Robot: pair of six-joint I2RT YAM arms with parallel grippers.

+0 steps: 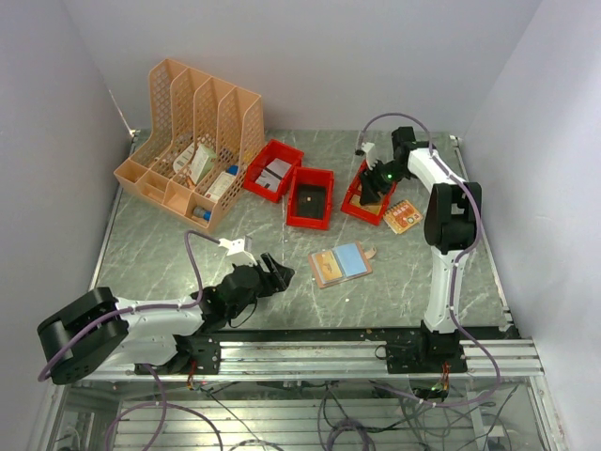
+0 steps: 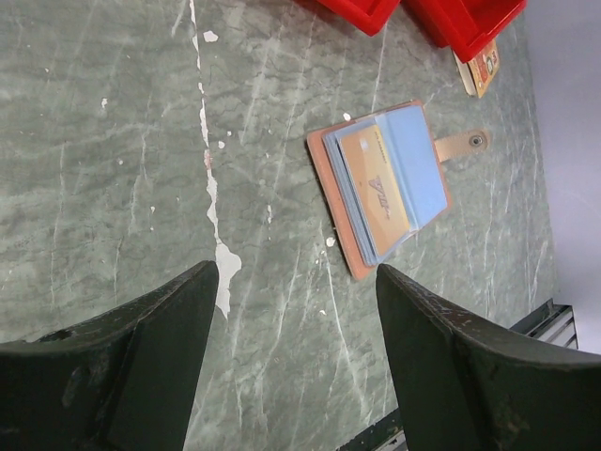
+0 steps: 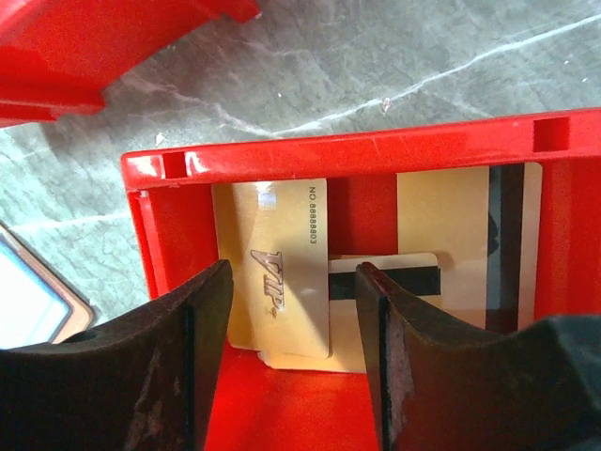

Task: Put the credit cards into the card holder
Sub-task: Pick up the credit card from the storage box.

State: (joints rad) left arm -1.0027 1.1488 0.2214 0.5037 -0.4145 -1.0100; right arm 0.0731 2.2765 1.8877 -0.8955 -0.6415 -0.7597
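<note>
Atop scuffed green marbled tabletop [image 1: 160, 240], pale walls [image 1: 329, 56] around: card holder [image 1: 340, 264] open; left gripper [image 2: 296, 271], right gripper [image 3: 293, 272] jaws apart.

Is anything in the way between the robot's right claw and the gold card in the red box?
Nothing that I can see. The right gripper hangs open just above the gold VIP card, which lies uncovered in the red bin. The bin's walls stand around the card, not over it.

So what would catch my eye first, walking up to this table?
The three red bins at the back, with the right hand inside the rightmost one, over gold cards. Then the open pink card holder mid-table, a card already inside, and the orange file rack back left.
</note>
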